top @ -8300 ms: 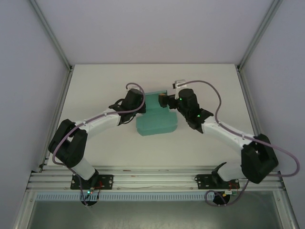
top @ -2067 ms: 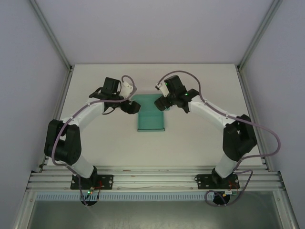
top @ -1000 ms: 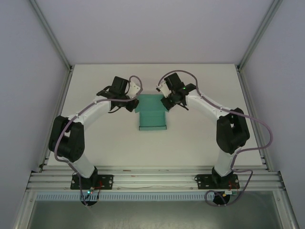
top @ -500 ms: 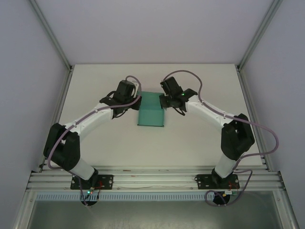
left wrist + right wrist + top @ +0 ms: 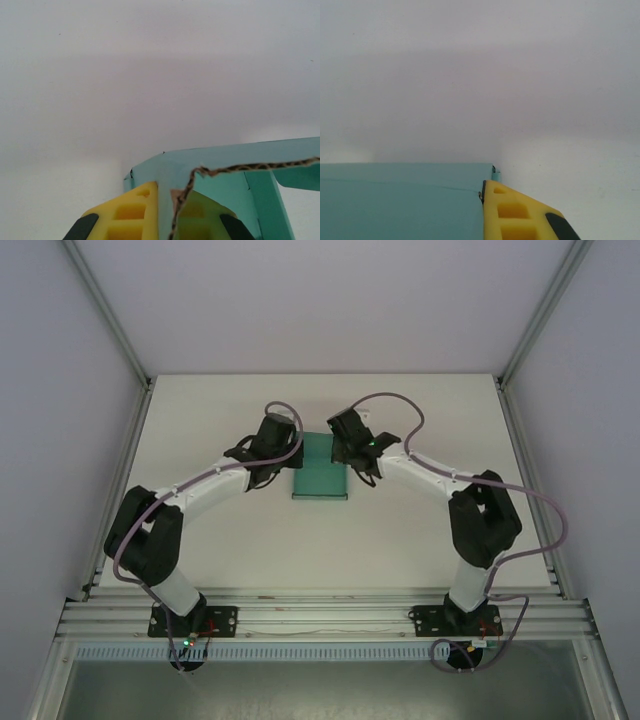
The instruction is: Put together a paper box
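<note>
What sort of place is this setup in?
Probably a robot lab work cell: a white table boxed in by plain panels on aluminium posts, the left arm and right arm bolted to a metal rail at its near edge, handling a paper box.

White-and-black arms (image 5: 215,485), mauve cables (image 5: 390,397), yellow fingers (image 5: 131,216)

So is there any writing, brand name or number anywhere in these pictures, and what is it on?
None can be read.
The paper box is plain teal card with no print.
The arm bases show small coloured specks, too small to tell whether any is a label.
The table carries no writing.
</note>
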